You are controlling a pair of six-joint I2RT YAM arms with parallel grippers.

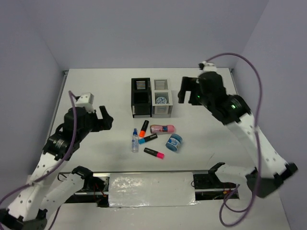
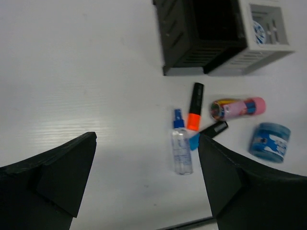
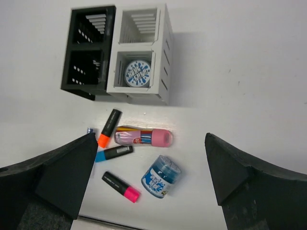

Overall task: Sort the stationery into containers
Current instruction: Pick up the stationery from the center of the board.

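Observation:
The black organiser (image 1: 140, 97) and the white organiser (image 1: 162, 97) stand side by side at mid table. One blue jar (image 3: 138, 74) sits in the white organiser's near compartment. In front lie the orange highlighter (image 1: 144, 128), blue highlighter (image 1: 148, 139), pink highlighter (image 1: 154, 153), pink tube (image 1: 162, 129), clear bottle (image 1: 135, 141) and second blue jar (image 1: 174, 142). My left gripper (image 1: 106, 120) is open and empty, left of the items. My right gripper (image 1: 184, 91) is open and empty, raised right of the white organiser.
The table's near edge carries a strip of clear plastic (image 1: 151, 188) between the arm bases. Grey walls close in the left, back and right sides of the white table (image 1: 96, 86).

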